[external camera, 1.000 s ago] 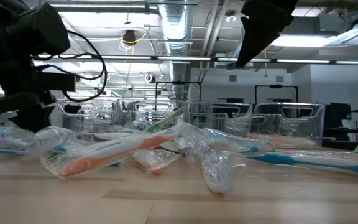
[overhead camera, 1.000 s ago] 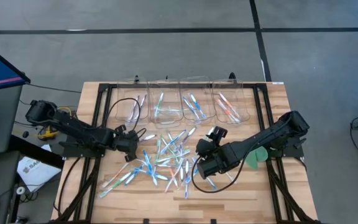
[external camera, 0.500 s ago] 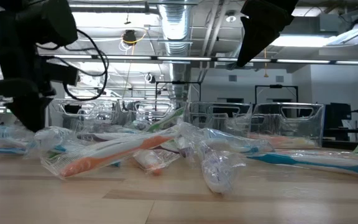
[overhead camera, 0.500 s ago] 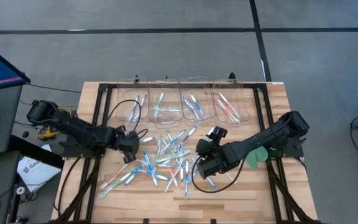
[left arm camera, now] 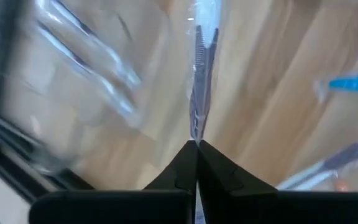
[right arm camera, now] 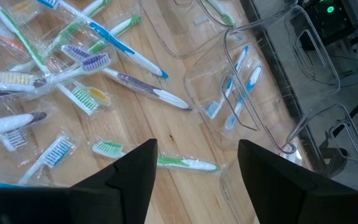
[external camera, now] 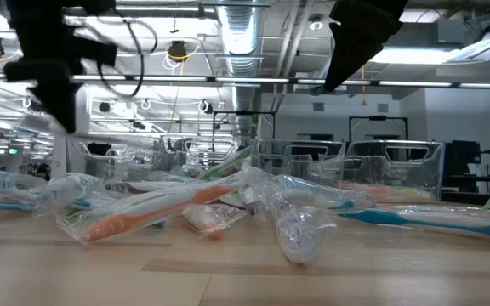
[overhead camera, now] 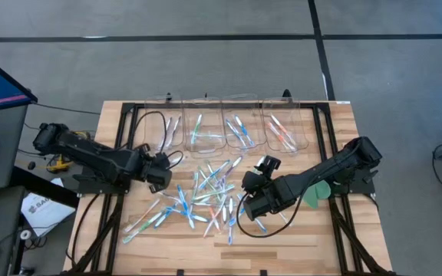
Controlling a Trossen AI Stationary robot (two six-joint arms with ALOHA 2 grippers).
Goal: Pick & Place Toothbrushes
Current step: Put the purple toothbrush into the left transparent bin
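Your left gripper [left arm camera: 196,144] pinches a wrapped toothbrush [left arm camera: 202,62] at nine o'clock of the toothbrushes [overhead camera: 206,195]; your right gripper [right arm camera: 196,155] hovers spread at three o'clock.

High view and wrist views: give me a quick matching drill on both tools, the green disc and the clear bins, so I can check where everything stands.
Things:
1. left tool
2. right tool
3. green disc
4. clear bins

States or places:
A. in a row at the back, each holding a few brushes
B. open, over the right side of the toothbrush pile
C. shut on a wrapped toothbrush
D. partly covered from above, right of the pile

Pairs: 1-C, 2-B, 3-D, 4-A
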